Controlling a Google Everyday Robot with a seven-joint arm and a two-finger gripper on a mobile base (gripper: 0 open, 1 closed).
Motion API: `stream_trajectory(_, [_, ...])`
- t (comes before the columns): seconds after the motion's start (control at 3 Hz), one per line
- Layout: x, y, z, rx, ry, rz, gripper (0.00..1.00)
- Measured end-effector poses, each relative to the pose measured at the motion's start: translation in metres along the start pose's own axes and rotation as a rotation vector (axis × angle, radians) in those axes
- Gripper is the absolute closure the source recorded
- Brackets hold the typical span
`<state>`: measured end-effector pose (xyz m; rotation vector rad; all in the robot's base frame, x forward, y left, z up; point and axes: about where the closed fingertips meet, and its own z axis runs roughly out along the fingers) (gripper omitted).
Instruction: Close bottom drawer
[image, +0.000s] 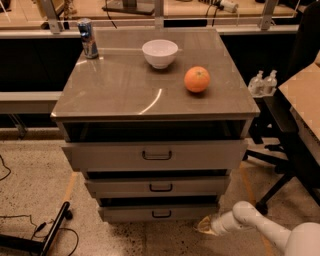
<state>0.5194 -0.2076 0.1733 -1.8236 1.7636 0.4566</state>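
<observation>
Pale two-finger gripper (204, 226) low by the floor, at the right end of the shallow grey metal bottom drawer (130, 214).
This lowest drawer sits partly pulled out, a dark gap above its front; the gripper seems to touch its corner, and whether it is spread or closed cannot be told.

The pale two-finger gripper (204, 225) lies near the floor, just in front of the right end of the shallow grey metal bottom drawer (131, 214).
</observation>
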Motion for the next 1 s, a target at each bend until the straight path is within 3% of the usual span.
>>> stream_trajectory(0.33, [-0.009, 0.017, -0.030, -0.013, 0.067, 0.024, 1.00])
stream_trajectory(0.67, [-0.020, 0.031, -0.031, -0.040, 0.068, 0.029, 0.85])
stream_trajectory(1.0, [-0.021, 0.033, -0.030, -0.043, 0.066, 0.030, 0.63])
